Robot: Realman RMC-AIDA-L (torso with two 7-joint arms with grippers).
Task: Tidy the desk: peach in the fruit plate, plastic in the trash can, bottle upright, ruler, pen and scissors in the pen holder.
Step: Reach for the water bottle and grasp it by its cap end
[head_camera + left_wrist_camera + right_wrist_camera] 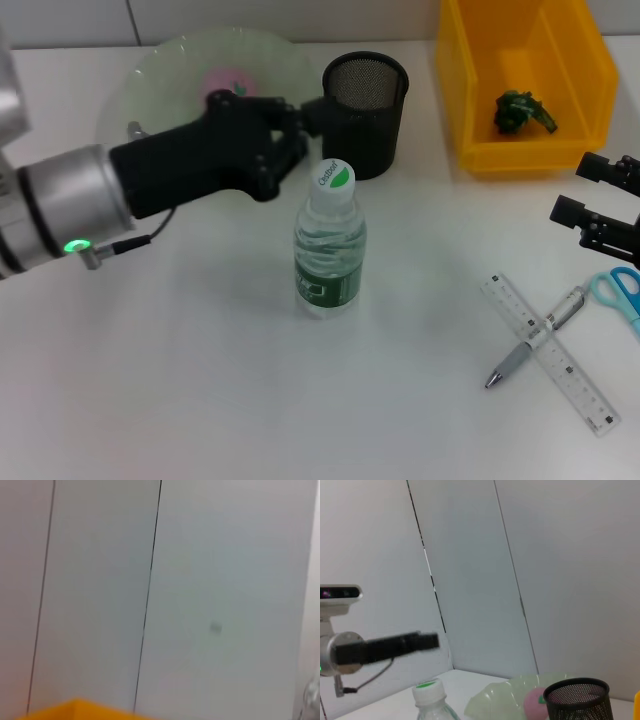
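The yellow trash can (470, 100) holds green plastic (522, 110), the peach (228, 80) sits in the fruit plate (160, 75), the mesh pen holder (365, 115) looks empty, and my left gripper is closing while my right one is open.

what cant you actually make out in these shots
- Peach: head view, mostly hidden behind the left gripper.
- Scissors: cut off by the head view's edge.
- Pen holder: inside too dark to read.
- Right gripper: partly cropped at the edge.

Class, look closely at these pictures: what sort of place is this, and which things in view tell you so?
Probably a staged desk in a lab or office: a white table carrying a mesh pen holder, a ruler with a pen lying across it, and plain panelled walls behind.
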